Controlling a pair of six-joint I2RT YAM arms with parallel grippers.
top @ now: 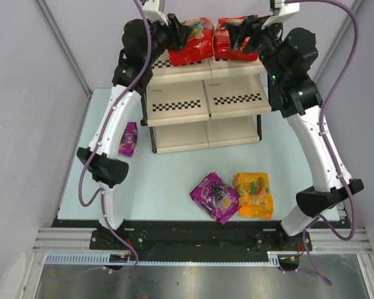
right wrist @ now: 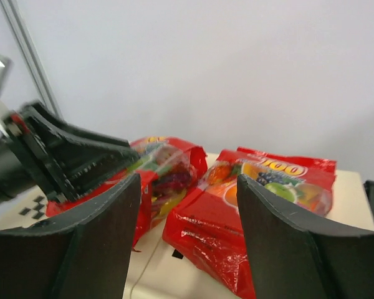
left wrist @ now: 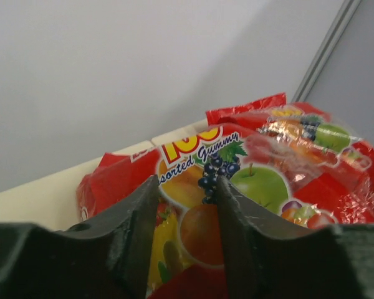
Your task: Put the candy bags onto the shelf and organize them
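Five candy bags are counted. Two red ones are seen side by side on the top tier of the three-tier shelf (top: 174, 111): the left red bag (top: 193, 45) and the right red bag (top: 232, 43). Three lie on the table (top: 174, 174). One purple bag (top: 214, 197) is touching the orange-yellow bag (top: 254, 195) near the front, and a second purple bag (top: 128, 138) lies by the shelf's left side, partly hidden by the left arm (top: 112, 124).

Two grippers are up at the top tier. The left gripper (left wrist: 186, 184) is held over the left red bag with its jaws narrowly apart, and no clamp can be made out. The right gripper (right wrist: 188, 180) is spread wide before the right red bag, with nothing clamped.
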